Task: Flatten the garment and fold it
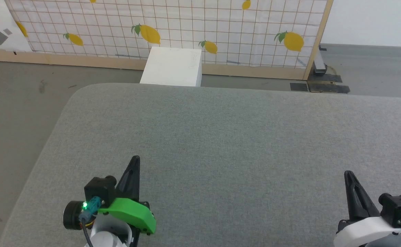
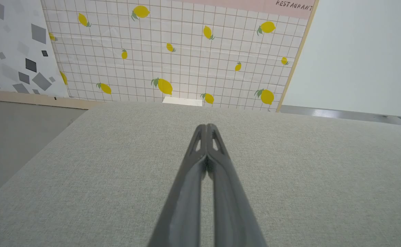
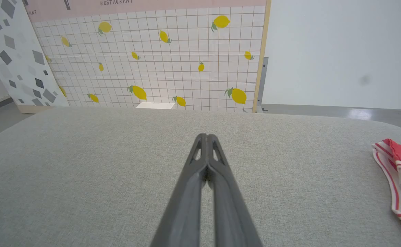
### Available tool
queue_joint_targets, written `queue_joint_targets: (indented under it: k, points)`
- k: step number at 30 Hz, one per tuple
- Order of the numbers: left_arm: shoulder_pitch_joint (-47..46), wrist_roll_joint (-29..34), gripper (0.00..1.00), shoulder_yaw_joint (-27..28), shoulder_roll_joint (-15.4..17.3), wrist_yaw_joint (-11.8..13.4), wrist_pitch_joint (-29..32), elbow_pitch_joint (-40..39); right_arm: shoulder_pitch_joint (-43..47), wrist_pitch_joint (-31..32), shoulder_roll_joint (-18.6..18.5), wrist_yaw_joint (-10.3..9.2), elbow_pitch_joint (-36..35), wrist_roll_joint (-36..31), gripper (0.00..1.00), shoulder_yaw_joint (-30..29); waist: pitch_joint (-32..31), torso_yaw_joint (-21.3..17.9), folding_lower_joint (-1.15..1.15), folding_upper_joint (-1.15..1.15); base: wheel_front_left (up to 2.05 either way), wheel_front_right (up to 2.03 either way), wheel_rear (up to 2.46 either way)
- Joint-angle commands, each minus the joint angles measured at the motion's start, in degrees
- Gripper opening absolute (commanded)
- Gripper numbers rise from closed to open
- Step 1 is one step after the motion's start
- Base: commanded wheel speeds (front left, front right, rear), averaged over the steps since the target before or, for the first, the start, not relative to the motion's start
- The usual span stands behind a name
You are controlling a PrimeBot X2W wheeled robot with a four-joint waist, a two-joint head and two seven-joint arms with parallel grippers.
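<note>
A: How do the hands stand?

B: Left gripper (image 1: 136,159): its 2 fingers are pressed together, holding nothing. Right gripper (image 1: 348,173): the same. Both are over the grey table (image 1: 221,137).

A: And the garment (image 3: 397,171)?

B: Crumpled at the table's edge, apart from the right gripper, on its right.

I see a grey fabric-covered tabletop (image 1: 221,137) with rounded corners, and the red-and-white striped garment (image 3: 397,178) lying bunched on it towards its right side.
</note>
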Motion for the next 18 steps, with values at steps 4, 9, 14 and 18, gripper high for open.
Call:
queue_joint_targets:
  k: [4, 9, 14, 18]
  points:
    - [1.24, 1.45, 0.00, 0.59, -0.12, 0.52, 0.58, -0.94, -1.25, 0.54, 0.05, -0.03, -0.46, -0.60, 0.00, 0.55, 0.12, -0.28, 0.00, 0.00, 0.00, 0.00, 0.00]
    - [1.45, 2.06, 0.00, 0.99, -0.13, 0.69, 1.17, -1.59, -1.53, 0.91, 0.06, -0.04, -0.60, -0.87, 0.00, 0.93, 0.25, -0.60, 0.00, 0.00, 0.00, 0.00, 0.00]
    - [1.65, 2.64, 0.00, 1.37, -0.14, 0.86, 1.74, -2.22, -1.80, 1.25, 0.06, -0.04, -0.73, -1.13, 0.00, 1.29, 0.37, -0.90, 0.00, 0.00, 0.00, 0.00, 0.00]
    - [1.82, 3.12, 0.00, 1.69, -0.15, 1.00, 2.20, -2.73, -2.02, 1.54, 0.06, -0.04, -0.83, -1.34, 0.00, 1.58, 0.48, -1.15, 0.00, 0.00, 0.00, 0.00, 0.00]
